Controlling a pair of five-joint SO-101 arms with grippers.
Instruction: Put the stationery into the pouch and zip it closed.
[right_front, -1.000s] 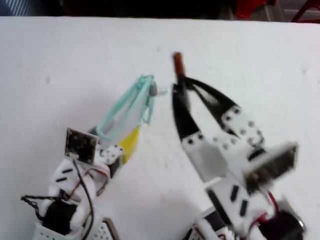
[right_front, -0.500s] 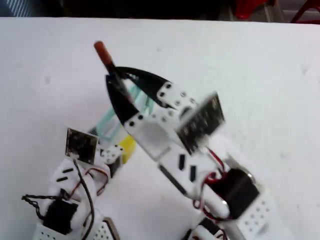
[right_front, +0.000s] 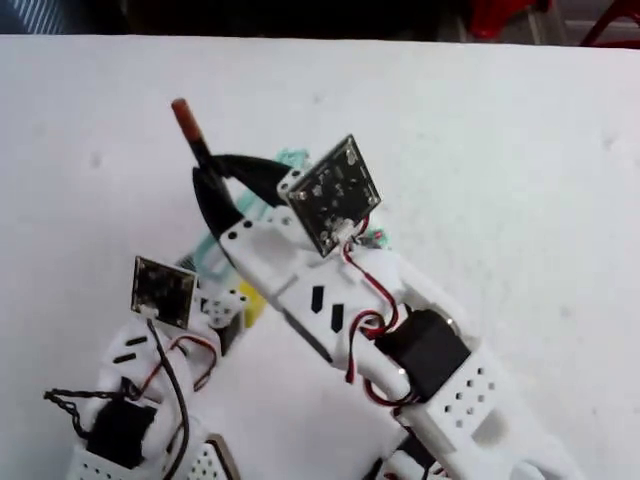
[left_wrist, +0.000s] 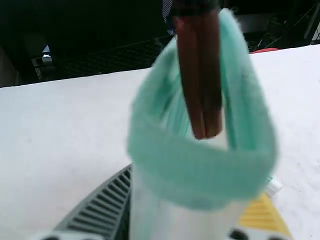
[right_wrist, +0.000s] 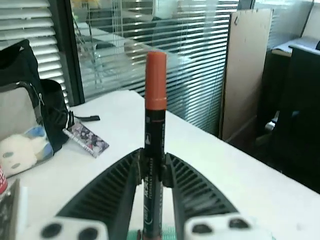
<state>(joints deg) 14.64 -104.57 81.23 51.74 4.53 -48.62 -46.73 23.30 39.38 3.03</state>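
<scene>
Right gripper: your right gripper (right_front: 208, 178) has its jaws closed on the marker (right_front: 188, 128), pinching the black barrel from both sides just short of the jaw tips.
Marker, capped end: in the right wrist view the marker (right_wrist: 154, 120) stands straight up between the two ribbed jaws of the right gripper (right_wrist: 152, 158). The orange cap is well clear beyond their tips.
Marker, other end: the barrel runs back between the jaws toward the wrist. In the left wrist view you see this end of the marker (left_wrist: 199, 75) coming down at the pouch opening.
Left gripper: your left gripper (left_wrist: 190, 216) clamps the pouch (left_wrist: 200, 175), with the grey ribbed jaw on one side and the yellow jaw on the other.
Pouch: it rises from between the left jaws, and its mint-green rim is spread into an open ring beyond their tips.
Marker to pouch: the lower tip of the marker sits within that ring, just above the near edge of the rim. You cannot tell whether it touches the fabric.
High view: the right jaws lie over the pouch (right_front: 204, 250), of which a mint edge shows beside them.
Table: the white table (right_front: 500, 120) lies under both arms.
</scene>
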